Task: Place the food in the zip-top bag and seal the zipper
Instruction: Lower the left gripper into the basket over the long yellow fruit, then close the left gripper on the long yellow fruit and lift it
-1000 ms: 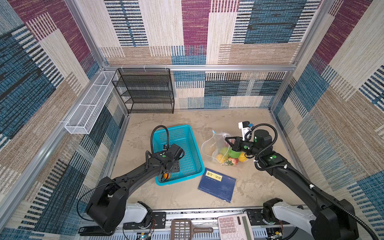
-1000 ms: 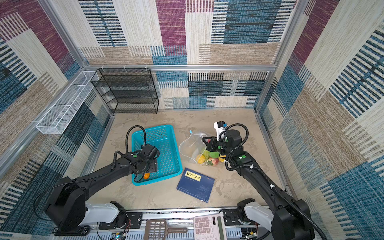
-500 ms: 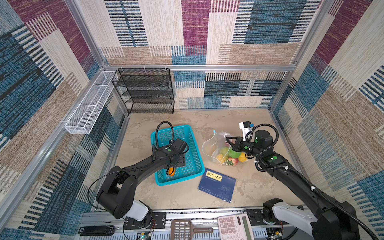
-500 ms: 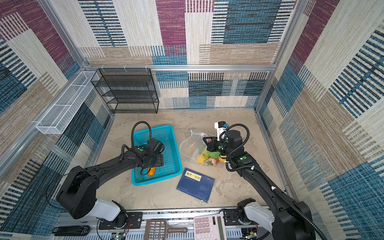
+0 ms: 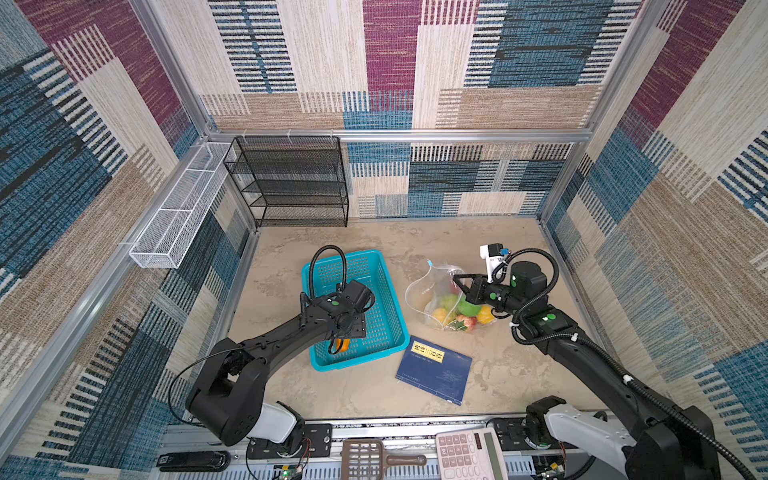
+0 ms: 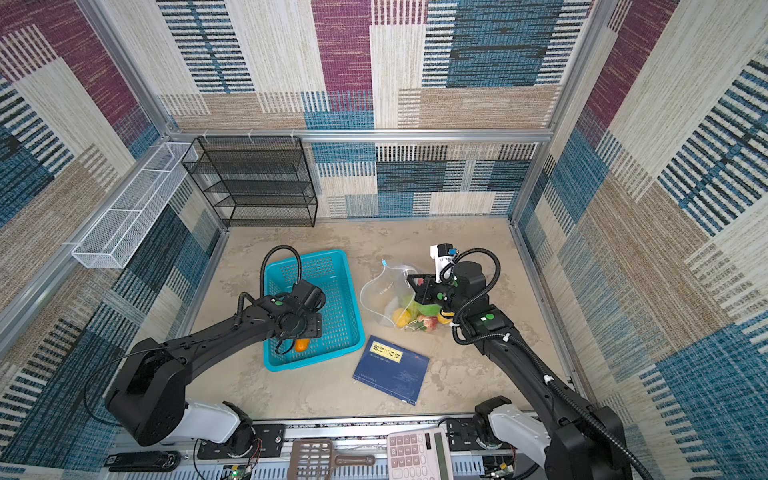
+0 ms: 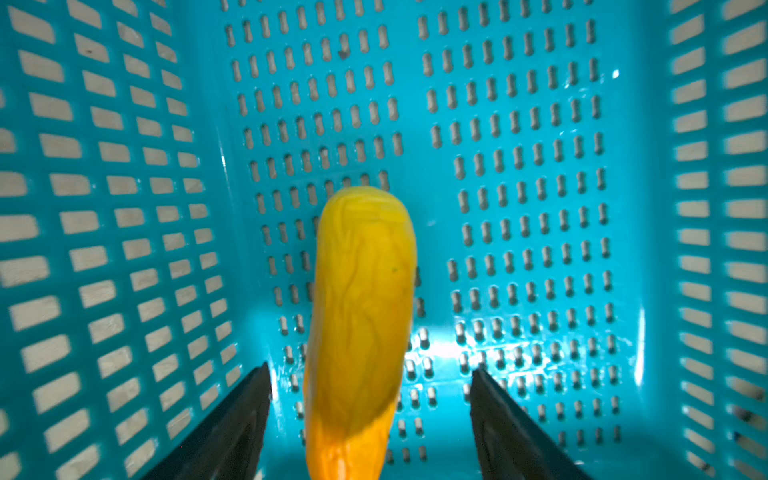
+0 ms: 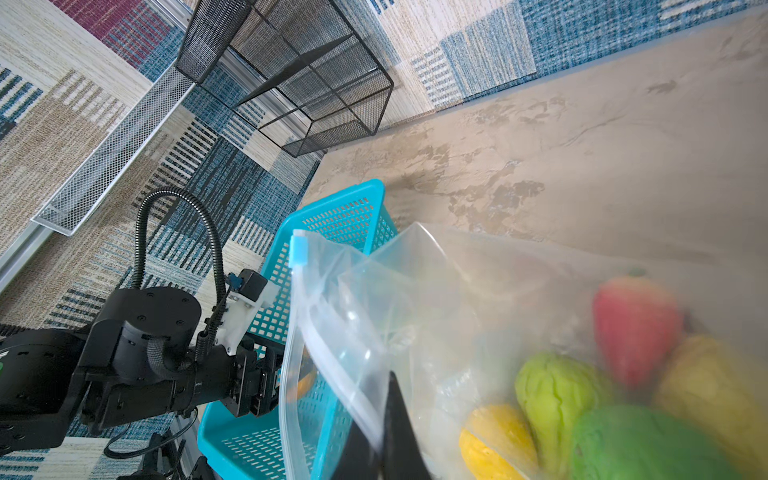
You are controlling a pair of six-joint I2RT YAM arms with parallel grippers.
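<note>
On the tabletop [image 5: 353, 399], the zip-top bag [image 5: 428, 286] is pinched by the right gripper [image 5: 457, 277] — in the basket [image 5: 390, 316], yellow food [image 7: 361, 291] is flanked by the spread left gripper [image 7: 370, 370].

Nothing can be read outright. The blue book [image 5: 434, 372], near the table's front edge, carries a yellow label [image 5: 427, 353] with a row of dark characters, too small to make out in both top views. The calculator [image 5: 469, 455], beyond the front edge, shows keys whose marks are blurred. A white tag [image 6: 444, 259] on the right arm bears dark print, illegible.
</note>
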